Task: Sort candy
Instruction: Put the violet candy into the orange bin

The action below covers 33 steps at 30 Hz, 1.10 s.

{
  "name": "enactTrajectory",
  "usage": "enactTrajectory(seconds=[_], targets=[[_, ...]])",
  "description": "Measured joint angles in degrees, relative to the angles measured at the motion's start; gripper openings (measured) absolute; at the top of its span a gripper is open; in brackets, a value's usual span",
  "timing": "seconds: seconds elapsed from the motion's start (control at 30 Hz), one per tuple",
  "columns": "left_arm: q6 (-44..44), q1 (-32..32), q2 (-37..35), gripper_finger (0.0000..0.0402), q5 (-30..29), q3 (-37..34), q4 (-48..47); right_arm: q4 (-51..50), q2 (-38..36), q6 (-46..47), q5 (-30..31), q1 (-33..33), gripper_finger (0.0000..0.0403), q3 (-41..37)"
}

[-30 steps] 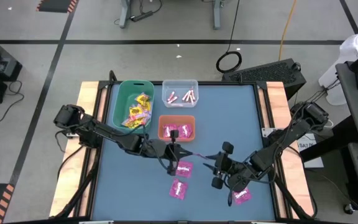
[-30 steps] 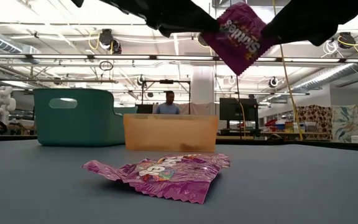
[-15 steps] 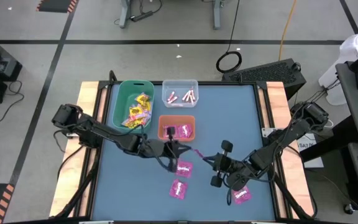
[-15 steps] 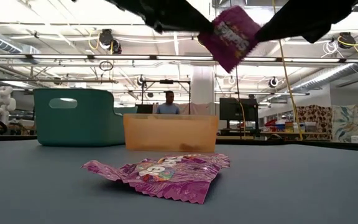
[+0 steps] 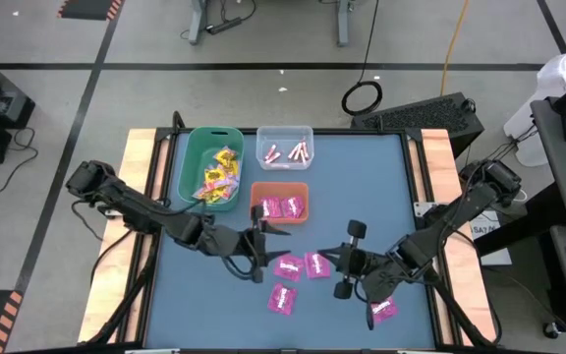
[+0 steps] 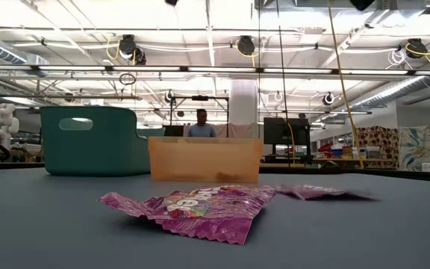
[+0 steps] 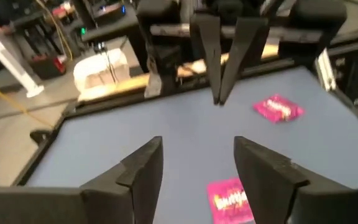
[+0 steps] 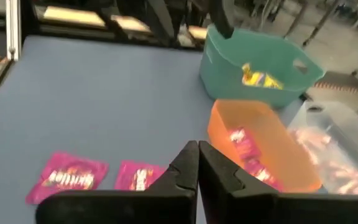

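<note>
**Pink packets wait at centre frame**

I see four magenta packets (image 5: 288,266) flat on the blue surface (image 5: 371,187), lower centre. My left gripper (image 5: 261,246) is spread, empty; right gripper (image 5: 337,263) pinched closed, empty. Light, crinkly, slippery wrappers: I'd pinch an edge.

Worktop (image 5: 381,197): blue-grey surface, pale wood side rails. Green bin (image 5: 193,162): holds yellow candy packets (image 5: 216,175). Orange bin (image 5: 261,190): holds magenta-pink packets (image 5: 285,206). Clear bin (image 5: 284,136): holds pale pink-white sticks (image 5: 288,152). Loose magenta-pink packets (image 5: 288,265) carry white lettering. Both arms: dark.
</note>
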Motion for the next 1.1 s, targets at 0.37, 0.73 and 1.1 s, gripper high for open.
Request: enactTrajectory(seconds=[0.37, 0.73, 1.1], targets=[[-4.81, 0.66, 6.03, 0.0202, 1.28, -3.58, -0.13, -6.82, 6.8, 21.85, -22.96, -2.76, 0.0053, -6.06], [-4.9, 3.3, 10.45, 0.0203, 5.25, -3.55, 2.95, -3.59, 17.16, 21.98, -27.83, -3.7, 0.0188, -6.01], [-4.92, 3.41, 10.38, 0.0203, 5.86, -3.55, 3.46, -2.58, 20.17, 22.86, -30.3, -5.37, 0.0132, -5.77]])
